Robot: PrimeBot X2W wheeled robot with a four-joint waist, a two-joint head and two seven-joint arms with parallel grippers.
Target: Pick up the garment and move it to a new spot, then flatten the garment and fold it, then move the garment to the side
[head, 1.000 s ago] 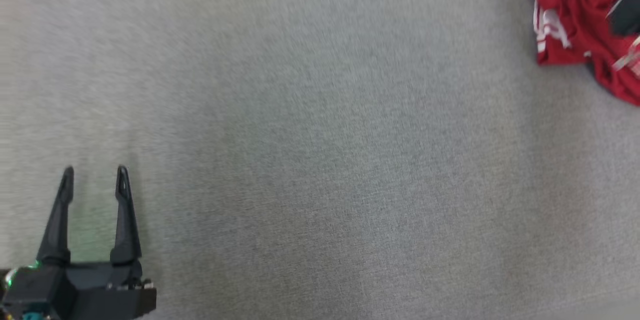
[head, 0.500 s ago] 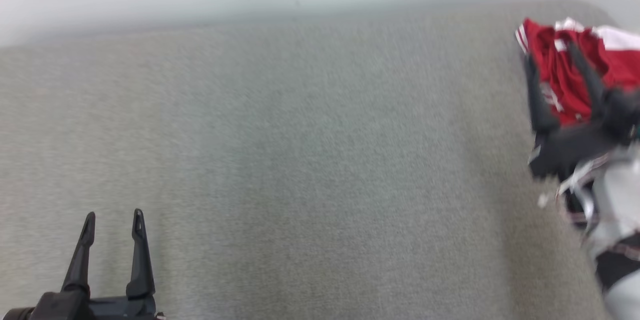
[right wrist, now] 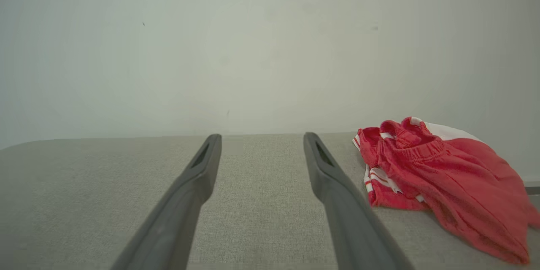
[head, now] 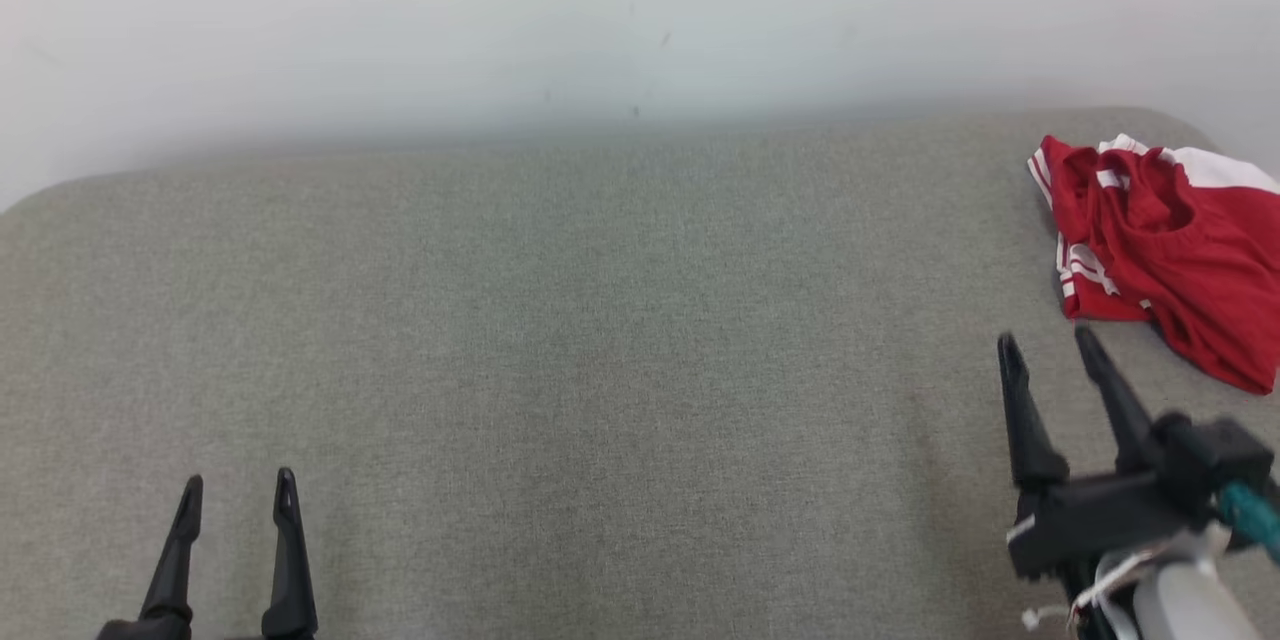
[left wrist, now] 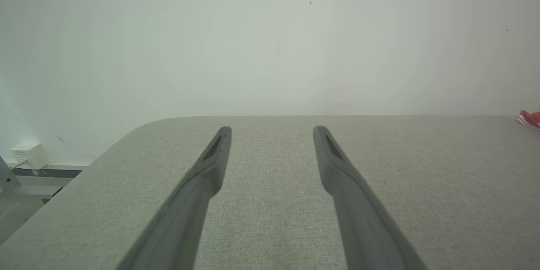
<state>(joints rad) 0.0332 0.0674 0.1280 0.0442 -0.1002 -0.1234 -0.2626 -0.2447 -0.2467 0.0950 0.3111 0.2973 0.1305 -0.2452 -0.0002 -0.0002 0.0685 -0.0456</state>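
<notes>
trouble may come if the right gripper [head: 1045,336], wide apart and empty like the left gripper [head: 240,478], shoves the garment [head: 1165,250] off the table [head: 600,320].

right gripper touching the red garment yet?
No. In the head view the right gripper stands open over bare grey table, its fingertips short of the crumpled red garment.
</notes>
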